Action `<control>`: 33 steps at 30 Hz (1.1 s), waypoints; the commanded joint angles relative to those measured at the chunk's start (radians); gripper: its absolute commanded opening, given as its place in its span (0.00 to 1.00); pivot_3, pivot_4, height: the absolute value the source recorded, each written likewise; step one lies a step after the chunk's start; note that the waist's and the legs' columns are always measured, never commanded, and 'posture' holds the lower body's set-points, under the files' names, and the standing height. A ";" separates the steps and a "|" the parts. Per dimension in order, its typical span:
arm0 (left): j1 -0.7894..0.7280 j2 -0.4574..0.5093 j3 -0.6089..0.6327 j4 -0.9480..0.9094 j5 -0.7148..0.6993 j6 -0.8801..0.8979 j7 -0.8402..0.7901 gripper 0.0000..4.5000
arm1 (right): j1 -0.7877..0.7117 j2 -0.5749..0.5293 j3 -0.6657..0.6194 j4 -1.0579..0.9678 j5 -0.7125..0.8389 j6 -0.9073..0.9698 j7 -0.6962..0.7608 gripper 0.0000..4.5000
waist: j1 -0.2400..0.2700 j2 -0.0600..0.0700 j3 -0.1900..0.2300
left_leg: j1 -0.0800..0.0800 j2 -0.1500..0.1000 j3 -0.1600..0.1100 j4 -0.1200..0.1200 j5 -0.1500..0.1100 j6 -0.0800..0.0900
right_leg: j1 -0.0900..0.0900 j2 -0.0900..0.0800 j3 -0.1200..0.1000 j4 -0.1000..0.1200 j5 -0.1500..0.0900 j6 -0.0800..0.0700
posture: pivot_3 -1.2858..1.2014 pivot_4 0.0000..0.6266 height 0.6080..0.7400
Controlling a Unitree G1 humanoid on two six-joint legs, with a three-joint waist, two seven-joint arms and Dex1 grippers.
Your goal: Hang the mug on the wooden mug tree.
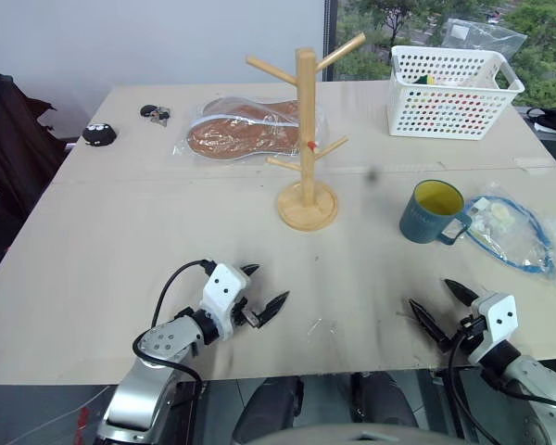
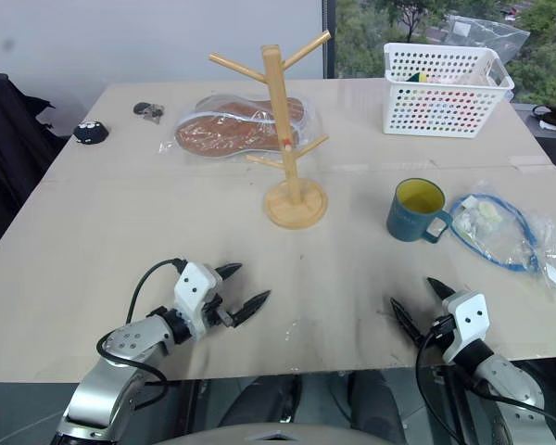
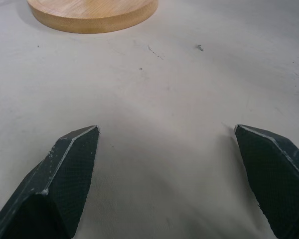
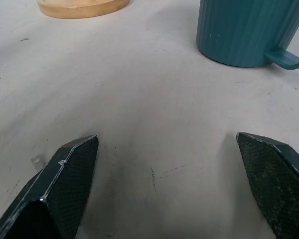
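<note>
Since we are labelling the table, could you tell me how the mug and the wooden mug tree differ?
The mug is teal-blue with a yellow inside; the wooden mug tree is light bare wood. The mug is low and squat, the mug tree much taller. The mug has one loop handle, the mug tree several upward-angled pegs. Both stand upright on the table, apart.

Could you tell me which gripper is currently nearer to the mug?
The right. The right gripper sits open just in front of the mug, nearly in line with it. The left gripper is open too, far off to the mug's left, in front of the mug tree.
</note>
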 commanded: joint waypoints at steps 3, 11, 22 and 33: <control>0.003 0.008 0.016 -0.049 -0.031 0.001 -0.017 1.00 | -0.014 -0.004 -0.002 -0.004 0.001 -0.004 0.002 0.99 | 0.000 0.000 0.000 | 0.000 0.000 0.000 0.000 0.000 0.000 | 0.000 0.000 0.000 0.000 0.000 0.000 | 0.52 0.24 1.00; -0.003 0.005 0.017 -0.048 -0.034 -0.002 -0.024 1.00 | -0.020 0.000 -0.007 0.003 0.002 -0.003 -0.004 0.99 | 0.000 0.000 0.000 | 0.000 0.000 0.000 0.000 0.000 0.000 | 0.000 0.000 0.000 0.000 0.000 0.000 | 0.52 0.24 1.00; -0.034 0.010 0.008 -0.031 -0.028 -0.019 -0.048 1.00 | -0.039 0.046 -0.048 -0.012 0.000 -0.005 -0.093 0.99 | 0.000 0.000 0.000 | 0.000 0.000 0.000 0.000 0.000 0.000 | 0.000 0.000 0.000 0.000 0.000 0.000 | 0.52 0.24 1.00; -0.313 0.112 -0.036 -0.072 -0.164 0.059 -0.291 1.00 | -0.255 0.094 -0.100 0.003 -0.076 0.081 -0.347 0.99 | -0.004 0.001 0.001 | -0.001 0.000 0.000 0.000 0.003 -0.005 | -0.001 0.001 0.000 0.001 0.001 -0.002 | 0.52 0.24 1.00</control>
